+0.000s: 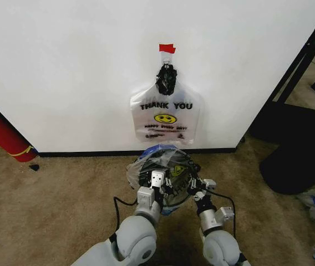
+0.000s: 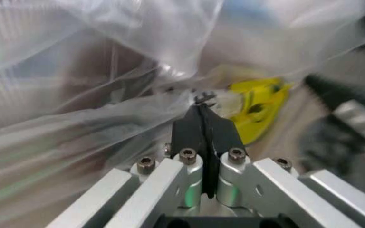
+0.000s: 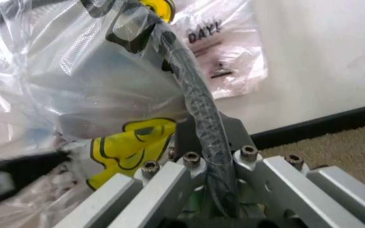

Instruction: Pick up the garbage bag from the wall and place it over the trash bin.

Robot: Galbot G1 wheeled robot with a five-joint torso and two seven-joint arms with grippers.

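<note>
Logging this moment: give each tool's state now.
Left tool: shut on the garbage bag.
Right tool: clamped on the trash bin rim, bag film over it.

L gripper [image 2: 203,102] jaws pinched closed; R gripper [image 3: 201,124] jaws clamped, both arms fwd.

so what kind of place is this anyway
Probably an office or lab room made into a test area: beige carpet, a plain white wall with a black baseboard, and a printed bag taped to the wall. Black metal shelving stands on the right.
</note>
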